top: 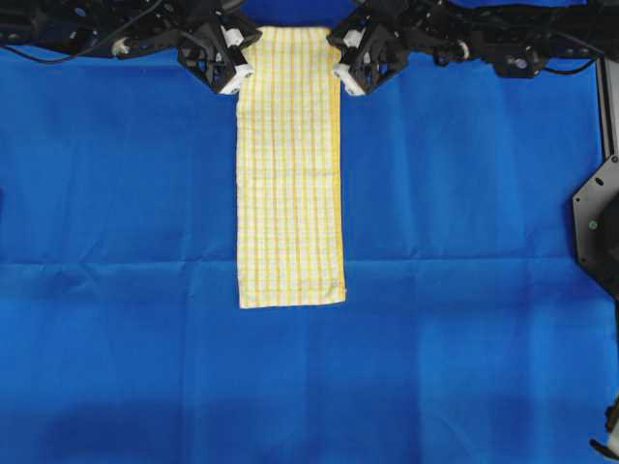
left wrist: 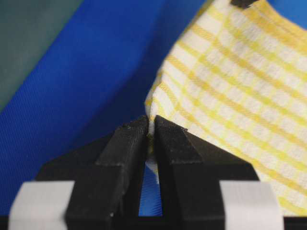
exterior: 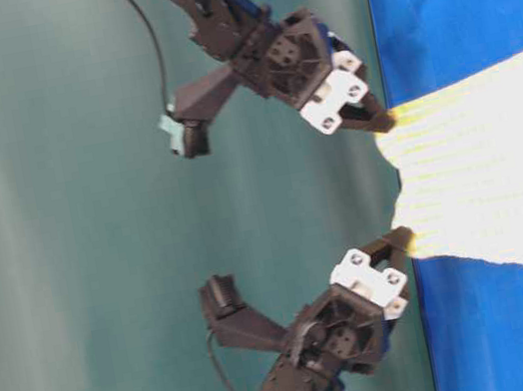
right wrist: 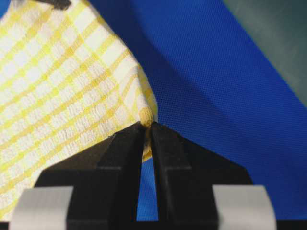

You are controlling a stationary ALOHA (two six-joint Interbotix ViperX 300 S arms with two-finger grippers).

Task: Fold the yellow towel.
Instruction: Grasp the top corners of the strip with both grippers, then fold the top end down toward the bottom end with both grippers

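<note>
Yellow towel (top: 290, 174) laid out as a long narrow strip down the middle of the blue cloth (top: 116, 193), far end up between both arms. Left gripper (top: 238, 81) pinched tight on the top left corner, right gripper (top: 345, 85) clamped on the top right corner. Both corners lifted off the cloth a bit, near end flat.

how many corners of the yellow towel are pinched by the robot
2: the left gripper holds one top corner of the yellow towel, the right gripper the other; both bottom corners lie free.
</note>
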